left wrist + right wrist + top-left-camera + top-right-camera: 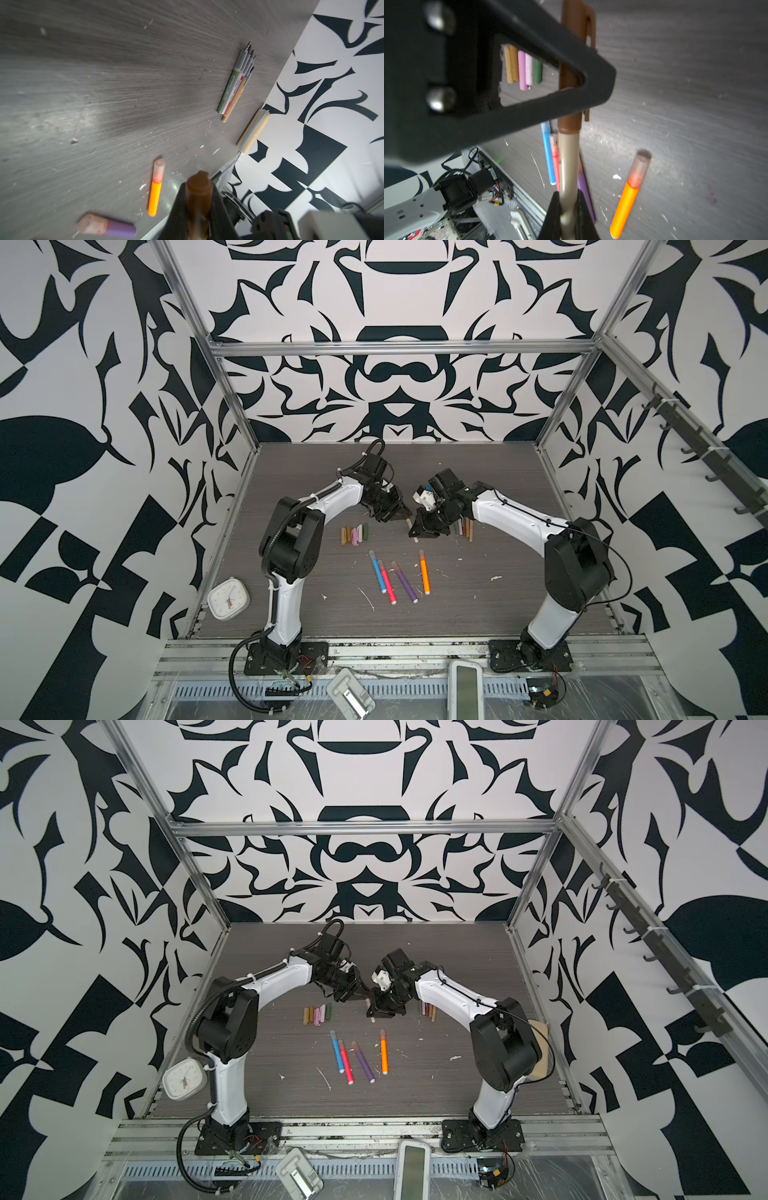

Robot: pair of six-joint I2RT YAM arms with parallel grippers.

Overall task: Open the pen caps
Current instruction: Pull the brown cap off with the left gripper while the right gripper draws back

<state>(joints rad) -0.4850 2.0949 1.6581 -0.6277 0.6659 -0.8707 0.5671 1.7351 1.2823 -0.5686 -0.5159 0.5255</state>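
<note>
the grey wood-grain tabletop is scuffed with white flecks and boxed in by black-and-white patterned walls. my left pincer is clamped tight on the brown plastic pen cap. my right pincer grips the same pen's beige barrel above the table's middle, the cap seated on it. four capped pens, blue, pink-red, purple and orange, lie nearer the front. only the left wrist view shows the bared grey tips of the uncapped pens bunched near the wall. the right wrist view shows the row of loose caps, gold, pink, pale pink and green.
</note>
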